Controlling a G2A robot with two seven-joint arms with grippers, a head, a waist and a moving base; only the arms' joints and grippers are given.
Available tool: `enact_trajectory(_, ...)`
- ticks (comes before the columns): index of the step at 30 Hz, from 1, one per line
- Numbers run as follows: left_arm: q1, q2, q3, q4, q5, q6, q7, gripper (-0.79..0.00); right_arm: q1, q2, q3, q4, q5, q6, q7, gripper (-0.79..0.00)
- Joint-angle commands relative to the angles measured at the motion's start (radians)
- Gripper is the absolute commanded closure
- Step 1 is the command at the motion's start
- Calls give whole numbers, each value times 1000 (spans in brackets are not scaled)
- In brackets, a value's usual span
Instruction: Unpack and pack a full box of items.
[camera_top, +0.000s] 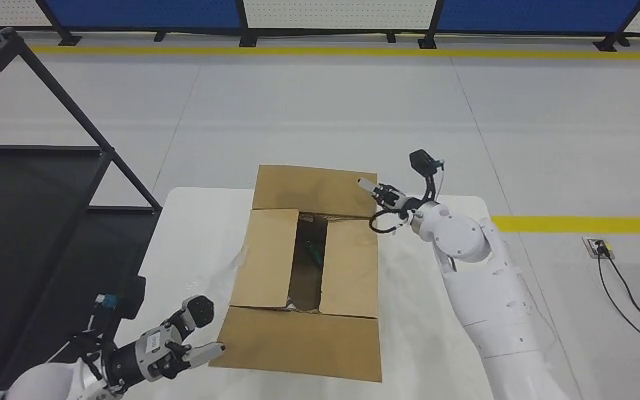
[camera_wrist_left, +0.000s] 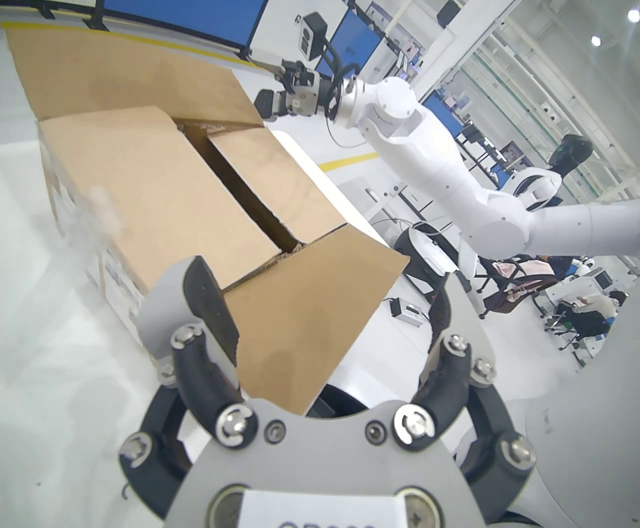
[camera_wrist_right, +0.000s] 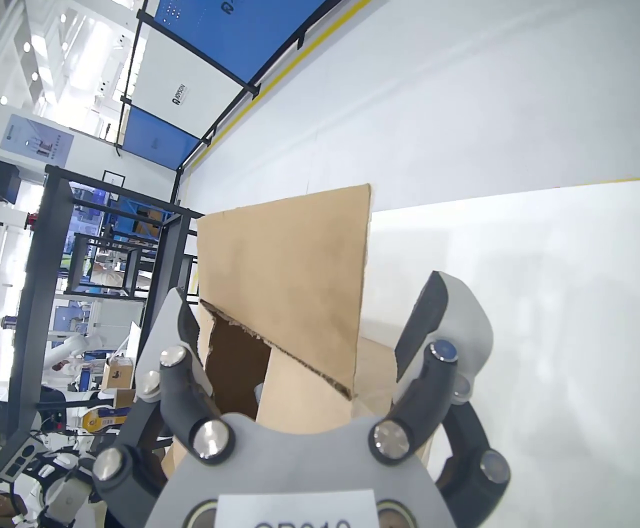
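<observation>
I work at a white table with a smooth, matte top, on a pale grey floor. A yellow line runs across the floor in front of blue panels on the far side. A black metal frame stands to my left.

The box sits in the middle of the table. It is plain brown corrugated cardboard with a white label on one side wall. Its far flap and near flap are folded outward. The two side flaps lie inward, nearly flat, leaving a narrow dark slot between them. What lies in the slot is too hidden to name. The cut edges are rough and show the fluting.

My left gripper is at the left corner of the near flap. Its black-padded fingers are spread apart and clamp nothing, and the flap's corner reaches in between them. My right gripper is at the right corner of the far flap. Its fingers are likewise released and wide, with that flap's edge between them.
</observation>
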Motion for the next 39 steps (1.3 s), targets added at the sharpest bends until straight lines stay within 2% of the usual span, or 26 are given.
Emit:
enact_trajectory(1, 18, 7, -17, 13, -36, -8, -49, -785, 15, -2, -4, 34, 5, 2, -3, -785)
enact_trajectory(10, 24, 11, -34, 19, -33, -9, -67, -785, 15, -2, -4, 34, 5, 2, -3, -785)
enact_trajectory(14, 15, 15, 5, 6, -16, 29, -61, -785, 0, -6, -17, 30, 34, -5, -34, -785)
enact_trajectory(20, -1, 36, -14, 85, -99, 63, -176, -785, 56, -8, -25, 158, 83, -72, -55, -785)
enact_trajectory(24, 22, 53, -24, 108, -82, 95, -208, -785, 93, -12, -30, 239, 134, -150, -46, -785)
enact_trajectory(31, 61, 109, 47, 77, -73, 129, -242, -785, 133, -7, -21, 297, 195, -259, -24, -785)
enact_trajectory(39, 62, 202, 150, 46, -135, 127, -240, -785, 102, 11, -2, 209, 233, -318, 34, -785)
